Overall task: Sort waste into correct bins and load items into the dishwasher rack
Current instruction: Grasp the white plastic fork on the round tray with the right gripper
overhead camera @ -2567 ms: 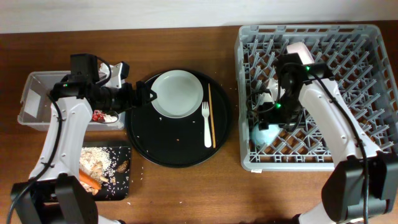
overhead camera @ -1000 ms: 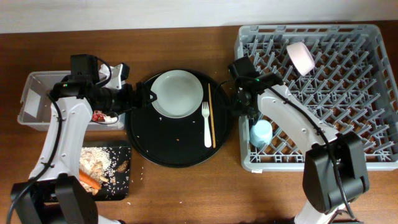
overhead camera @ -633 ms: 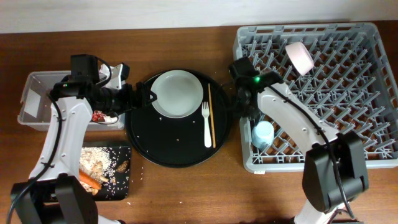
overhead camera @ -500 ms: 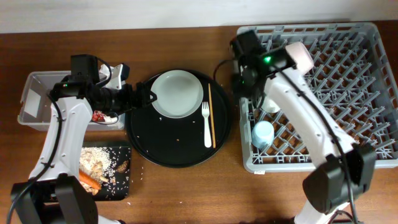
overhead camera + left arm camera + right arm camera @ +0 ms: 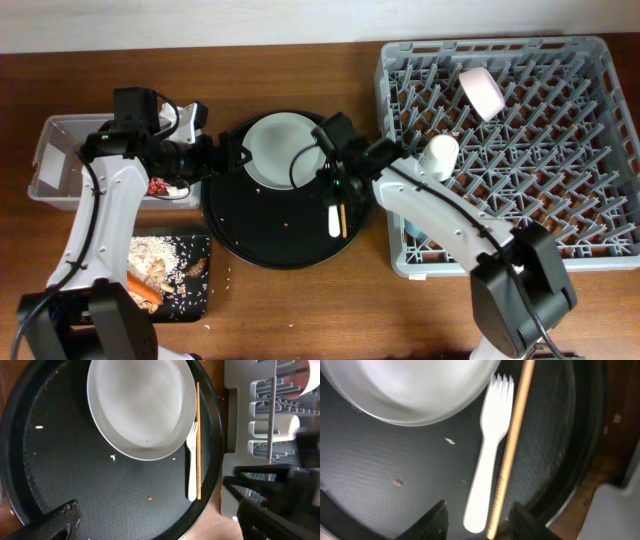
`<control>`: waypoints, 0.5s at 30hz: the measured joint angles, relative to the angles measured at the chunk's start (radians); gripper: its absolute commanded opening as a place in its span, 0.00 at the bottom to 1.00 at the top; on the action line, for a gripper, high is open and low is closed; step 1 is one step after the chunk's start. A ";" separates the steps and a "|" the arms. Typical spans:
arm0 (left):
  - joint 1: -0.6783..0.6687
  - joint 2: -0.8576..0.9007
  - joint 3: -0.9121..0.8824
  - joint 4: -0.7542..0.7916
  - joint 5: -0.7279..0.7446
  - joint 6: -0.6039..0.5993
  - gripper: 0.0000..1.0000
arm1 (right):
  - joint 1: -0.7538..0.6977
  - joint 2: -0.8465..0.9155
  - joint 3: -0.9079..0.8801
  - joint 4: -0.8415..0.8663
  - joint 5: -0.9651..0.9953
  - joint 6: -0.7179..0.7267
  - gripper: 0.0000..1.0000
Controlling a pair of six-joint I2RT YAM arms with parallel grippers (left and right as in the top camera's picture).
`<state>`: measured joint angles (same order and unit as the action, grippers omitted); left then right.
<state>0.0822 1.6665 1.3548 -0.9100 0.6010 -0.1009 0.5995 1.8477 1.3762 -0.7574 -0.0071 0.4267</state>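
Plate [image 5: 280, 150] and fork [image 5: 490, 445], one each, beside chopsticks [image 5: 512, 445] on round tray [image 5: 260, 230], right gripper [image 5: 479, 507] apart over fork, left gripper [image 5: 238, 155] apart

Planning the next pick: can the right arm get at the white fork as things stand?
Probably yes. The right gripper hangs open right over the fork, which lies bare on the tray. The chopsticks lie close alongside and might get caught too.

Both arms reach inward: left hand [image 5: 238, 153] spread wide; right hand [image 5: 480, 520] pointing down, fingers parted, elbow bent.
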 measured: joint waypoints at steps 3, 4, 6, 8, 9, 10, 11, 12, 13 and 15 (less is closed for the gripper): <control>0.000 0.000 0.000 -0.001 0.000 0.000 0.99 | 0.001 0.003 -0.152 0.212 0.030 0.024 0.43; 0.000 0.000 0.000 -0.001 0.000 0.000 0.99 | 0.001 0.003 -0.195 0.293 0.034 0.026 0.43; 0.000 0.000 0.000 -0.001 0.000 0.000 0.99 | 0.001 0.003 -0.217 0.339 0.037 0.029 0.43; 0.000 0.000 0.000 -0.001 0.000 0.000 0.99 | 0.001 0.008 -0.221 0.384 0.037 0.029 0.43; 0.000 0.000 0.000 -0.001 0.000 0.000 0.99 | 0.001 0.024 -0.221 0.409 0.037 0.028 0.44; 0.000 0.000 0.000 -0.001 0.000 0.000 0.99 | 0.001 0.038 -0.221 0.416 0.037 0.029 0.43; 0.000 0.000 0.000 -0.001 0.000 0.000 0.99 | 0.001 0.059 -0.222 0.422 0.037 0.028 0.43; 0.000 0.000 0.000 -0.001 0.000 0.000 0.99 | 0.002 0.067 -0.222 0.422 0.037 0.027 0.42; 0.000 0.000 0.000 -0.001 0.000 0.000 0.99 | 0.002 0.071 -0.222 0.426 0.037 0.026 0.42; 0.000 0.000 0.000 -0.001 0.000 0.000 0.99 | 0.003 0.079 -0.222 0.441 0.037 0.025 0.42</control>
<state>0.0822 1.6665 1.3548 -0.9108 0.6010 -0.1013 0.6022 1.9266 1.1542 -0.3164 0.0299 0.4519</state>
